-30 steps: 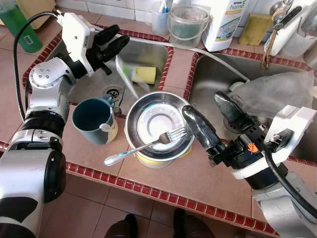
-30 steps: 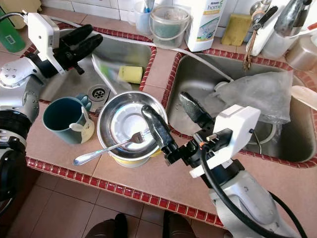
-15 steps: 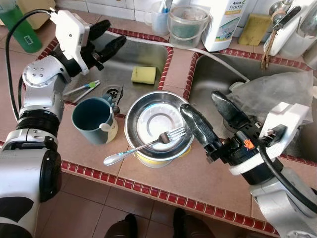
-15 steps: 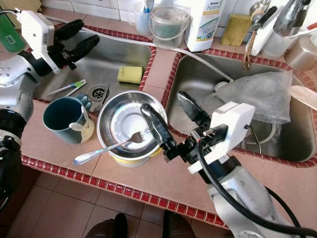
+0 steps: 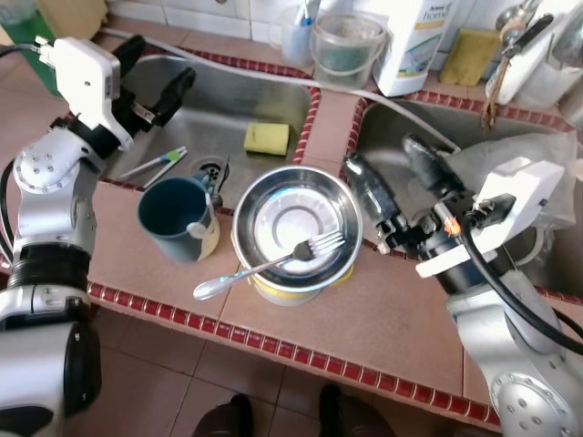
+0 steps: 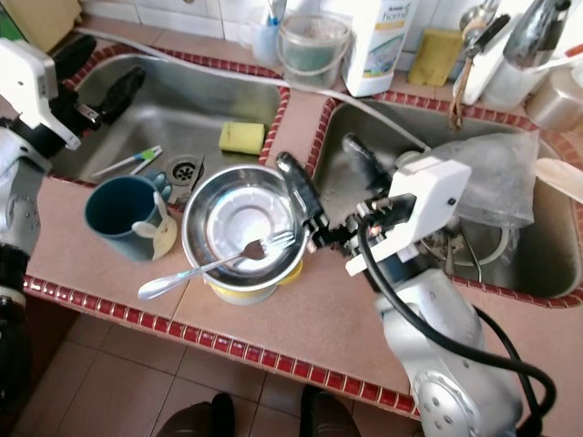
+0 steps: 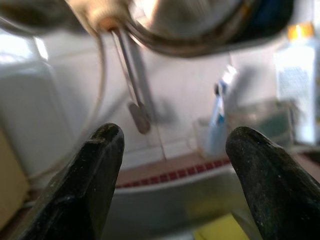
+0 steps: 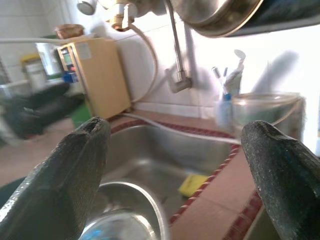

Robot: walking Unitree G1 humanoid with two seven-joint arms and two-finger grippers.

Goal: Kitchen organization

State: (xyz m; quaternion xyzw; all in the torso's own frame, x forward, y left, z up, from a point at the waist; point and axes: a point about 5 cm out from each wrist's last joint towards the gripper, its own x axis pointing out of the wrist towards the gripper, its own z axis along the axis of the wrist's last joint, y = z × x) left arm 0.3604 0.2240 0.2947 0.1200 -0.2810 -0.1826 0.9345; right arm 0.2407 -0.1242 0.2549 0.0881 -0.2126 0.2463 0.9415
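My left hand [image 5: 157,78] is spread, empty, over the left sink's [image 5: 237,96] left edge. My right hand [image 5: 401,182] is spread, empty, beside the steel bowl [image 5: 296,228] and fork [image 5: 264,265] near the right sink's left edge.

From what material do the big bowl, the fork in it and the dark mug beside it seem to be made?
Bowl: polished metal, likely stainless steel; it mirrors the light. Fork: shiny silver metal, likely steel too. Mug: probably glazed ceramic or plastic; dark teal and smooth, but the look leaves it open.
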